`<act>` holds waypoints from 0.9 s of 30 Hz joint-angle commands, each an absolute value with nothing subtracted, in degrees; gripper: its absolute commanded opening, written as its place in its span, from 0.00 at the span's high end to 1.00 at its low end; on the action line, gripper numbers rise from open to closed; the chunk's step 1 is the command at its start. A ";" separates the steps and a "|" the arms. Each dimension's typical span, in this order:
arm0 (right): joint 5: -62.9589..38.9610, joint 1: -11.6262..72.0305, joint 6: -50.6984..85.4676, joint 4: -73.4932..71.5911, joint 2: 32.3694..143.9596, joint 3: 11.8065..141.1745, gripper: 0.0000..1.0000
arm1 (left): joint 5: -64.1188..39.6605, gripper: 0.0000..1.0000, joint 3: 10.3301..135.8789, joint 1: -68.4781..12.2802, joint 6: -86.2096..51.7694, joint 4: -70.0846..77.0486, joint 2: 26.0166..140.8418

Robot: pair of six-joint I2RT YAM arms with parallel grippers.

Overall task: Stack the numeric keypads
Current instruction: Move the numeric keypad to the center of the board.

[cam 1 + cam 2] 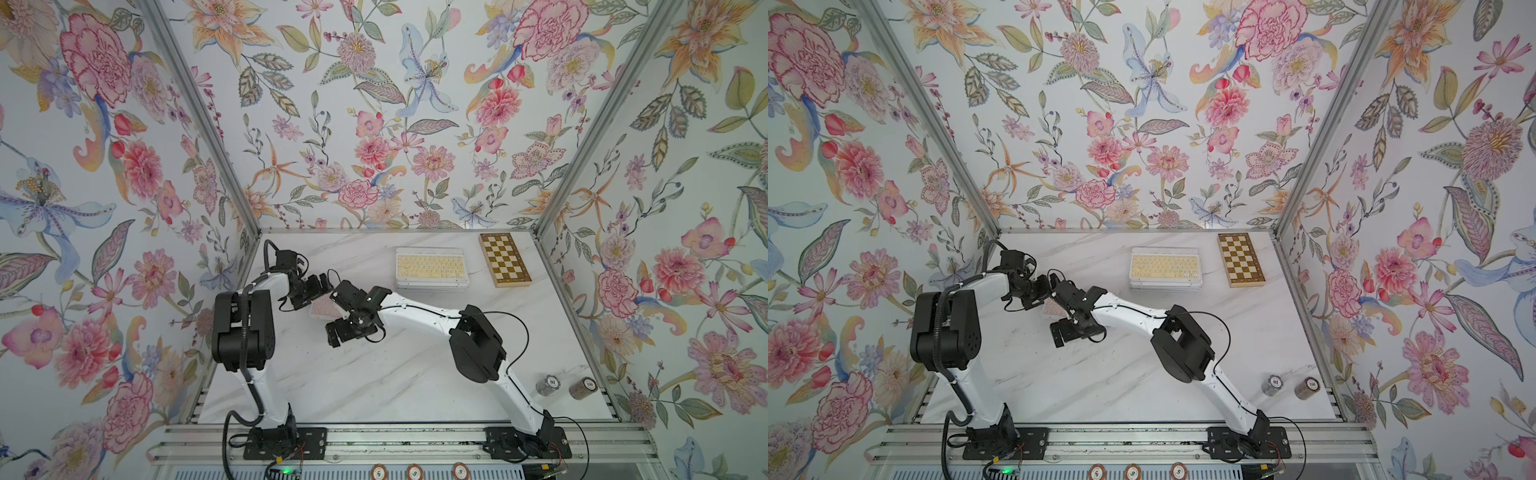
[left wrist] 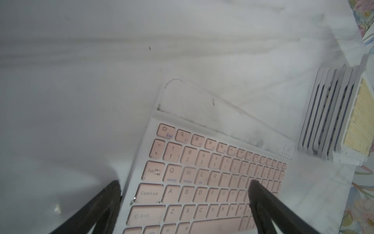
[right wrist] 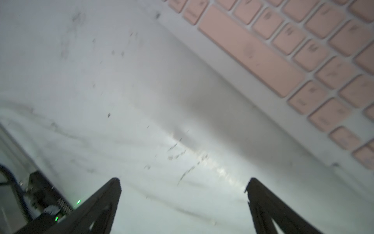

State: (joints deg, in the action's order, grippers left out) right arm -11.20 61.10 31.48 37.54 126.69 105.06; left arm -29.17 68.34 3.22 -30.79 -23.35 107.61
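Note:
A stack of several numeric keypads (image 1: 432, 268), with a yellow-keyed one on top, stands at the back of the marble table (image 1: 415, 374); the left wrist view shows its side (image 2: 327, 113). A lone pink-keyed keypad (image 1: 321, 309) (image 2: 202, 182) lies left of centre, mostly hidden under both grippers in both top views. My left gripper (image 2: 184, 182) is open over the keypad's Caps Lock end, one finger (image 2: 113, 194) just outside the short edge and the other over the keys. My right gripper (image 3: 183, 180) is open over bare table beside the pink keypad's (image 3: 303, 50) spacebar edge, with nothing between its fingers.
A brown-and-cream chessboard (image 1: 505, 259) lies right of the stack at the back. Two stacks of poker chips (image 1: 547, 384) (image 1: 583, 387) stand at the front right. Three chips (image 1: 414, 471) rest on the front rail. Floral walls close in three sides.

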 commanded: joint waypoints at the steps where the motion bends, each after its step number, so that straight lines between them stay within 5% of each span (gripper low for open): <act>1: -13.41 53.07 35.56 23.30 114.83 91.80 0.01 | -26.92 0.01 69.04 3.88 -29.70 -28.06 104.43; 9: -17.58 41.32 39.17 11.92 113.34 78.54 0.01 | -24.97 0.01 78.63 3.78 -30.53 -28.96 111.21; 19: -21.81 40.60 42.35 6.70 122.40 83.02 0.01 | -25.78 0.01 81.53 0.44 -29.40 -29.40 119.79; 27: -27.99 43.45 50.35 -5.77 120.77 73.70 0.01 | -29.50 0.01 76.63 -4.14 -30.80 -26.55 119.05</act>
